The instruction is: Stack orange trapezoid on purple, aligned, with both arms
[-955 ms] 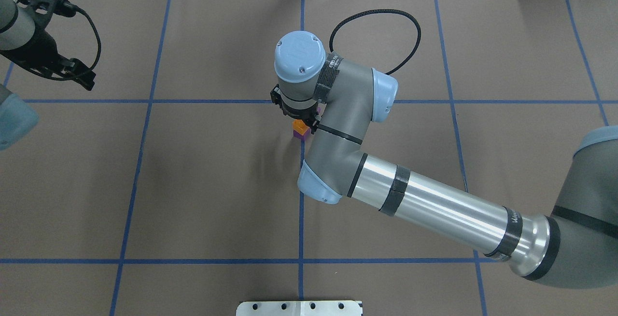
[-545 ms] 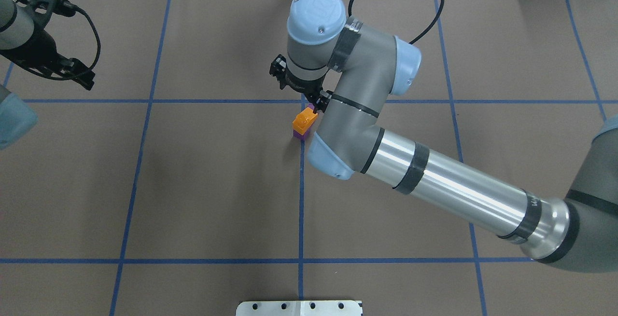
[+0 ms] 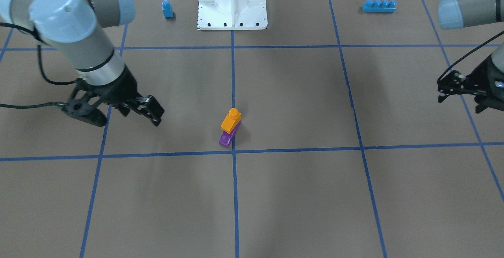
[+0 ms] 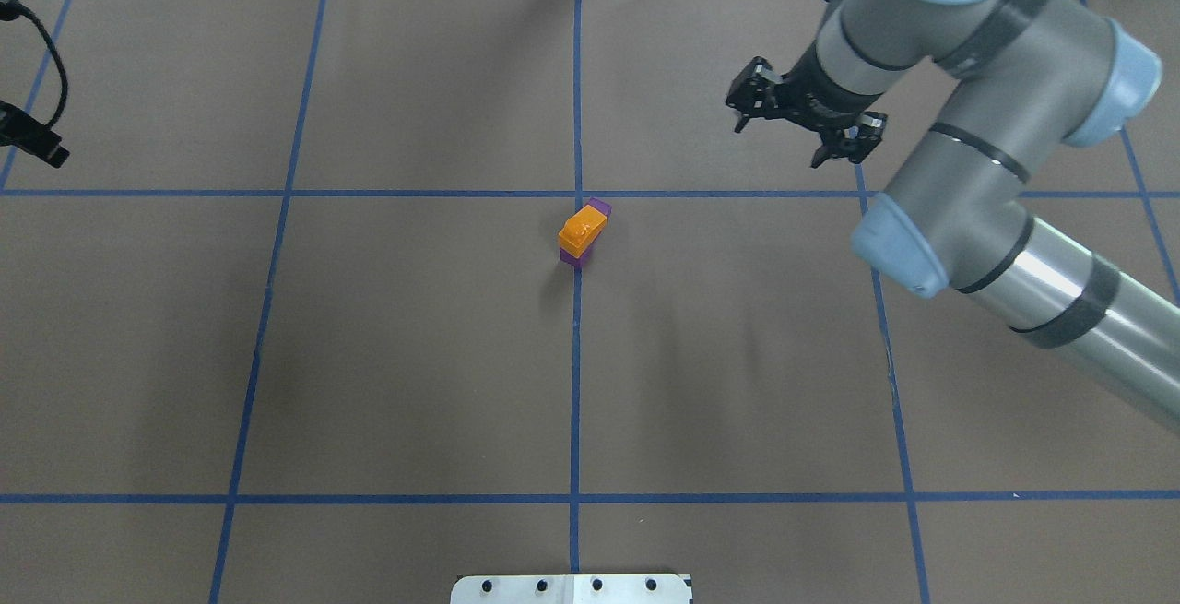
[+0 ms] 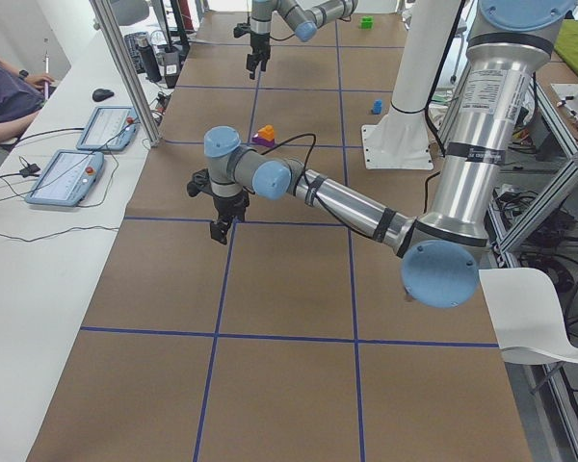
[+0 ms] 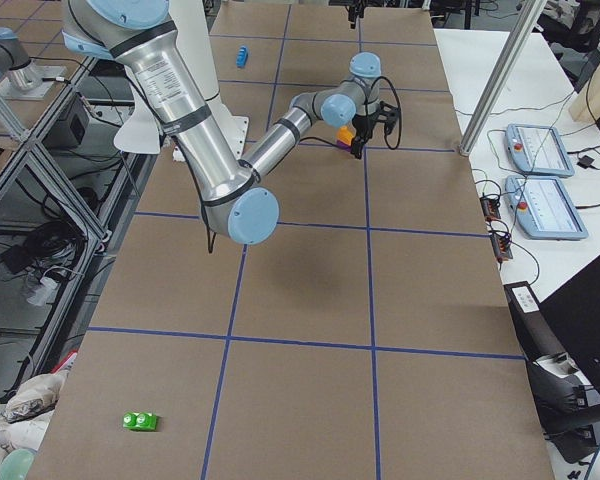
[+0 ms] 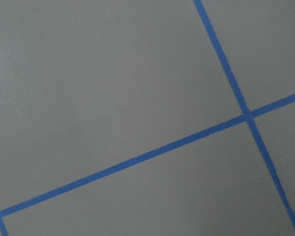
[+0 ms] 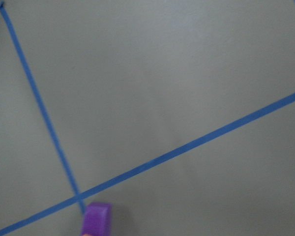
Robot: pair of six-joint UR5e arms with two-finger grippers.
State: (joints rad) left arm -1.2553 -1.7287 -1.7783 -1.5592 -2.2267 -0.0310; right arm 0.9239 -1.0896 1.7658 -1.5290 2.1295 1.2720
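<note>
Now orange trapezoid (image 3: pixel 231 119) sits on top of purple (image 3: pixel 227 138), stud up, near middle of surface (image 3: pixel 299 195), just beside crossing of blue tape lines (image 3: pixel 234 151). Neither gripper touches stack. Right gripper (image 4: pixel 780 143) is well apart from it, fingers spread, holding nothing. Left gripper (image 3: pixel 458 94) is far on other side, fingers also apart, empty.

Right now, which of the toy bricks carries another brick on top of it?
The purple brick: the orange trapezoid sits on it. The small blue brick and the long blue brick each stand alone.
</note>
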